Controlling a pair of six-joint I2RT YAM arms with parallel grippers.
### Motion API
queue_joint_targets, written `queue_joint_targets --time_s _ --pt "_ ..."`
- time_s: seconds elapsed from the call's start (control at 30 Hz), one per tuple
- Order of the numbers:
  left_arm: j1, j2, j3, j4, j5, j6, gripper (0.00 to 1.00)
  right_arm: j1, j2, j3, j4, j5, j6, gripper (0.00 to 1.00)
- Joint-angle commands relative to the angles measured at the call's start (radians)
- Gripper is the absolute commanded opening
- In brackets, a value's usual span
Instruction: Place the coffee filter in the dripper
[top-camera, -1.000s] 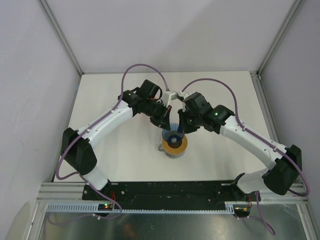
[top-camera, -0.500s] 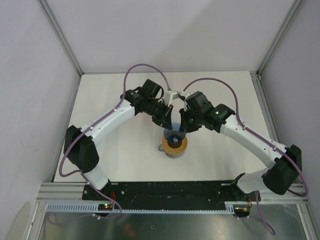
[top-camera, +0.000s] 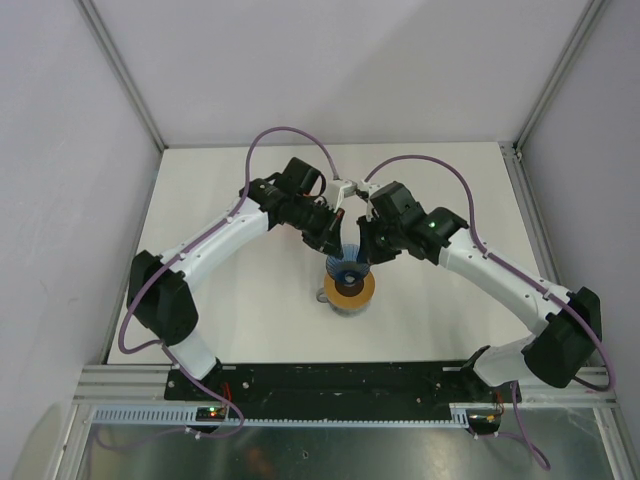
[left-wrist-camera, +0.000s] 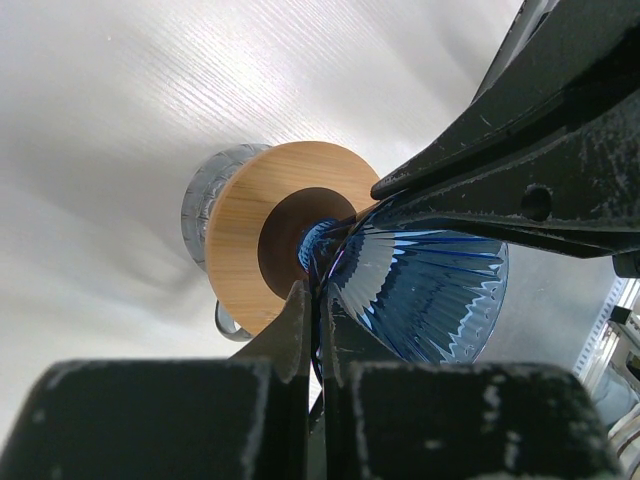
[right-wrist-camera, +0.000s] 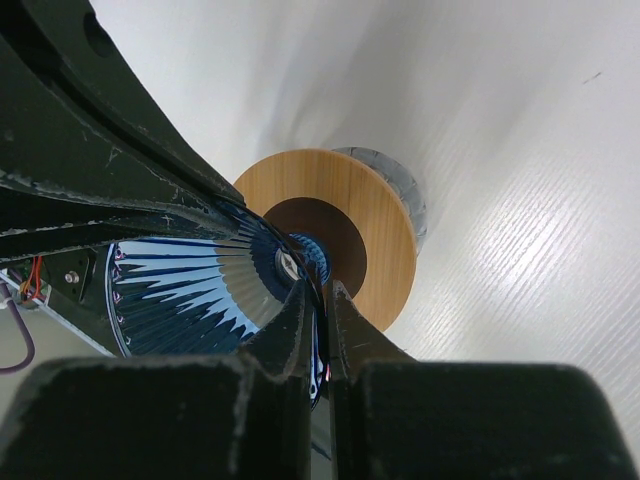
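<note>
Here, coffee filter tip at dripper's (left-wrist-camera: 200, 195) wooden ring (left-wrist-camera: 240, 235), jaws pinching rim.

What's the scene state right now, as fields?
dripper: grey, wooden ring top, standing on table
coffee filter: blue ribbed cone, tilted, narrow end at the dripper's centre hole
left tool: shut on coffee filter's rim
right tool: shut on coffee filter's rim

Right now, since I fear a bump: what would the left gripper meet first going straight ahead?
Likely the wooden ring: the left gripper, shut on the coffee filter, points at it; depth is unclear.
</note>
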Motion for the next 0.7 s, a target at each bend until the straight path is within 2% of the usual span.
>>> queue_joint_targets --time_s 0.0,0.67 --pt "-0.006 -0.064 0.043 0.002 0.093 -0.006 0.0 -0.007 0.029 0.029 0.0 0.023 -0.022 0.0" --pt "-0.005 -0.052 0.004 0.002 0.121 -0.01 0.0 -0.025 0.036 0.003 -0.048 0.007 -0.021 0.0"
